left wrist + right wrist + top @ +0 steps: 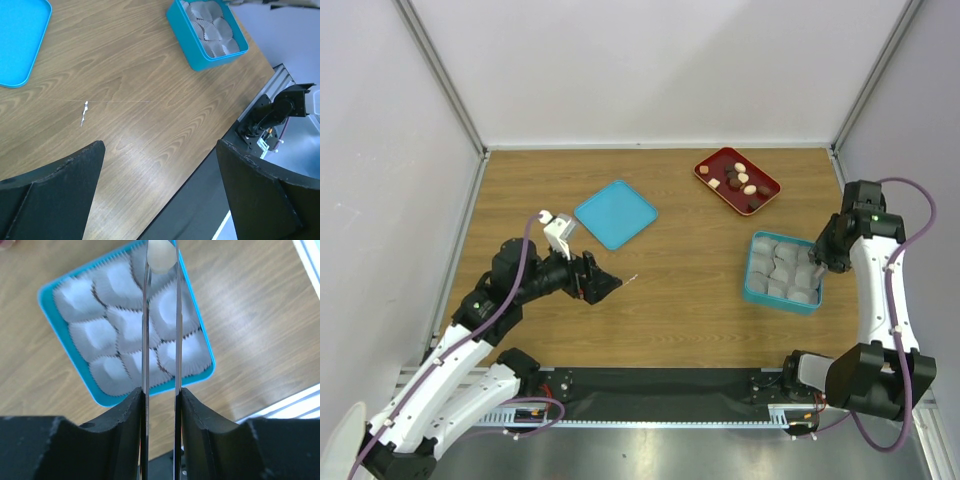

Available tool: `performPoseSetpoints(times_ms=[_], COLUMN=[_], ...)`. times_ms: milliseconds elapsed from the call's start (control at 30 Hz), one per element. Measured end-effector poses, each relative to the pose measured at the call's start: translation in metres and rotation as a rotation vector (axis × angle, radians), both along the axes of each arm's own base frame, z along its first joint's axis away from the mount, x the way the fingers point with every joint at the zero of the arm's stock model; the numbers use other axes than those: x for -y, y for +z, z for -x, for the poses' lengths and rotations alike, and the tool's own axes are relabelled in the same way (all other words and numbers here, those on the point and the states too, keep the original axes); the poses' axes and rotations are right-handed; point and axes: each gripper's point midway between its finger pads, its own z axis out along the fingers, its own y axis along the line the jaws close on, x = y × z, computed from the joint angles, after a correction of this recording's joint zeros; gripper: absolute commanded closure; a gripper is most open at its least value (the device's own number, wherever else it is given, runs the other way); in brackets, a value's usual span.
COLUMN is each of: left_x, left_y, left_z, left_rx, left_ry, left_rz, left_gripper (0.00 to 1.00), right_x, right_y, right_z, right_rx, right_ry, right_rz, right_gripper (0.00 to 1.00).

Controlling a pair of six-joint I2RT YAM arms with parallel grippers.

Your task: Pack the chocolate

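R gripper [161, 250] clenched on cream-white round chocolate piece [161, 259] above teal rectangular box [117, 394] of white paper cups [117, 282]; L gripper [160, 144] released, over wooden table [150, 75].

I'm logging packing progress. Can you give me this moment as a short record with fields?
left tool: open, holding nothing, over bare table
right tool: shut on a cream-white chocolate piece, above the teal box
paper cups: line the box; those that show are empty
red tray: several chocolates inside
teal lid: flat on the table, left of the tray
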Motion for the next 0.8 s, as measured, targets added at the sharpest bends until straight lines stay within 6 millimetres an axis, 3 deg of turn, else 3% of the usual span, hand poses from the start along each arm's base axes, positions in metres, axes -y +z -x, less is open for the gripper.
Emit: performPoseSetpoints(times_ms=[200,800], left_x=[-0.001,-0.003], left_y=[0.004,0.002], left_z=[0.002,0.003], left_rx=[0.014,0.020], left_ry=[-0.003,0.005], left_rz=[0.010,0.009], left_gripper=[0.00,0.00], right_x=[-0.007,-0.007], right_y=[-0.020,-0.027], right_z=[0.010,0.003], right_rx=[-0.053,-0.030], right_ry=[0.012,0.017], right_rz=[-0.037,-0.038], right_gripper=[0.69,0.59])
